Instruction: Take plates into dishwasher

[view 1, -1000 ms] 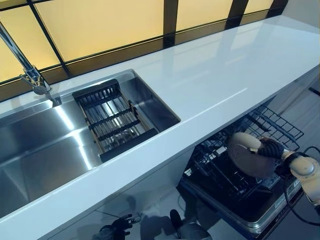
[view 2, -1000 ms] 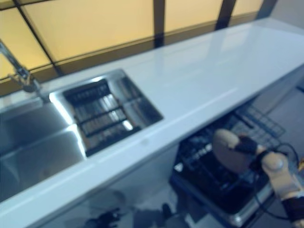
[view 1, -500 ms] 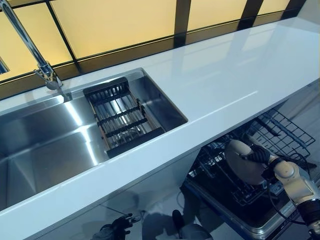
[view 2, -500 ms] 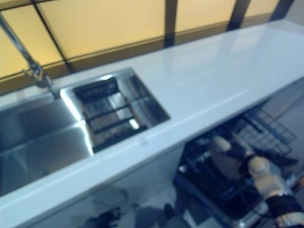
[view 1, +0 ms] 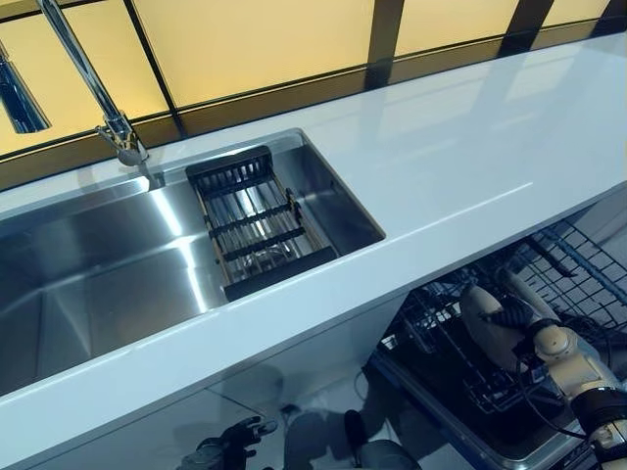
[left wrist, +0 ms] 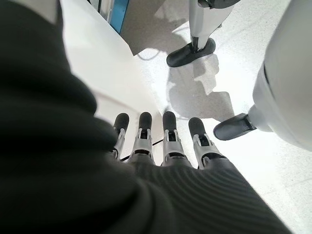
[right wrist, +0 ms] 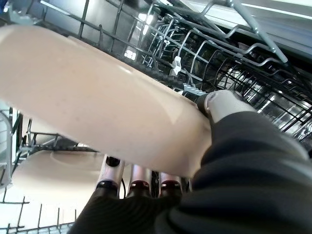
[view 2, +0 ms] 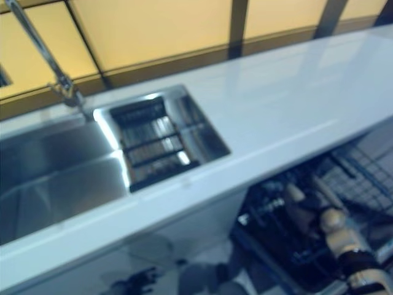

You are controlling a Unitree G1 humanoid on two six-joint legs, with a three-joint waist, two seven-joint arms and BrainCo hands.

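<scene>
A round beige ceramic plate (view 1: 487, 315) is pinched between thumb and fingers of the right hand (view 1: 519, 315), on edge inside the black wire dishwasher rack (view 1: 441, 333). The left hand (left wrist: 161, 146) is held with straight fingers above the floor.

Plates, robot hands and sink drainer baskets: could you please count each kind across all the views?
Plates: 2, one held in the right robot hand, one beneath it in the dishwasher rack
Robot hands: 2, the left robot hand idle, low by the floor
Drainer baskets: 1, in the sink
Total: 5
</scene>
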